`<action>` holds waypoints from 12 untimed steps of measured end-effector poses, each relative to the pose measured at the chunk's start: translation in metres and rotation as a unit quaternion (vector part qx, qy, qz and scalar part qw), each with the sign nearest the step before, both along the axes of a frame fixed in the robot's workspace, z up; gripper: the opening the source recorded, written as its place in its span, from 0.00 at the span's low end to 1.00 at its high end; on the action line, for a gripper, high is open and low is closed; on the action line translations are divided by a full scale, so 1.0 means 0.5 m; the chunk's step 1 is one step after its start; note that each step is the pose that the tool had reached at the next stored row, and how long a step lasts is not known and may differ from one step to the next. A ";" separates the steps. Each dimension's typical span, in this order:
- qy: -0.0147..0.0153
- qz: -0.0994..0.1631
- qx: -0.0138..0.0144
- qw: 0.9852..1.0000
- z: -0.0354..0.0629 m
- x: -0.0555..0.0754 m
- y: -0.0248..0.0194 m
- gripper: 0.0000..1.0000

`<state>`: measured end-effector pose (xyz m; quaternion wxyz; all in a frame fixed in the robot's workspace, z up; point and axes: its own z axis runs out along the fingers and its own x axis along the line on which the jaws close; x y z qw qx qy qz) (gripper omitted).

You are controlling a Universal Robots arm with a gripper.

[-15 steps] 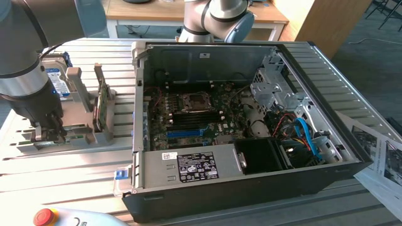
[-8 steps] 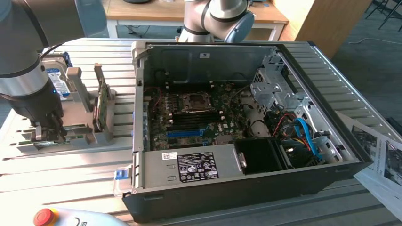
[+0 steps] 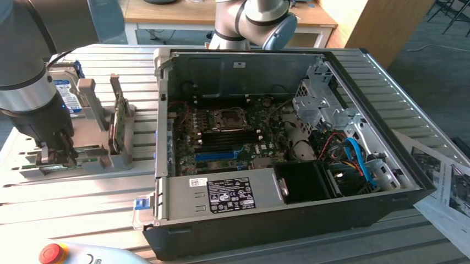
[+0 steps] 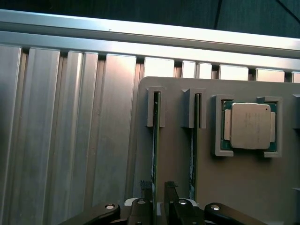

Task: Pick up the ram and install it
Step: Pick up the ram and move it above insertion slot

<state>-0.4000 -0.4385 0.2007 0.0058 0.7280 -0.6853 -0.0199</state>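
- Gripper [image 4: 158, 187] hangs low over the grey holder; I see its 2 fingers [image 4: 146, 199] standing apart, 1 on each side of the ram's thin edge, with a gap showing beside the board, so I read it as open and holding nothing; in the exterior view it [image 3: 55, 157] is down at the holder, on the exterior view's left.
- Under everything I have the slatted metal table [image 3: 74, 209]; its ribs run alongside the holder in the wrist view.
- My largest item on it is the black computer case [image 3: 294, 225]; it lies on its side with the panel off, in the middle of the exterior view, well apart from the gripper.
- Inside the case the motherboard [image 3: 220, 140] lies flat; a long blue slot [image 3: 220, 155] runs across it, and a square processor socket [image 3: 226, 120] sits just beyond that.
- Beside the case, on the exterior view's left, sits the holder [image 4: 234, 187]; it has 2 narrow slots and a square pocket.
- Between the fingers is the ram [image 4: 155, 140]; it stands on edge in the slot farther from the pocket, its far end seated in a grey bracket; it is not yet lifted.
- Parallel to it, the other stick [image 4: 192, 140] stands on edge in the neighbouring slot, between the ram and the pocket.
- Smallest is the processor chip [image 4: 251, 125]; it lies flat in the pocket.
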 end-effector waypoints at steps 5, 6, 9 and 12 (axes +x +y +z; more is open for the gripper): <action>0.000 0.000 0.000 1.000 0.001 0.000 0.0000 0.25; 0.000 0.000 0.000 1.000 0.001 0.000 0.0000 0.25; 0.000 0.000 0.000 1.000 0.001 0.000 0.0000 0.25; 0.000 0.000 0.000 1.000 0.001 0.000 0.0000 0.25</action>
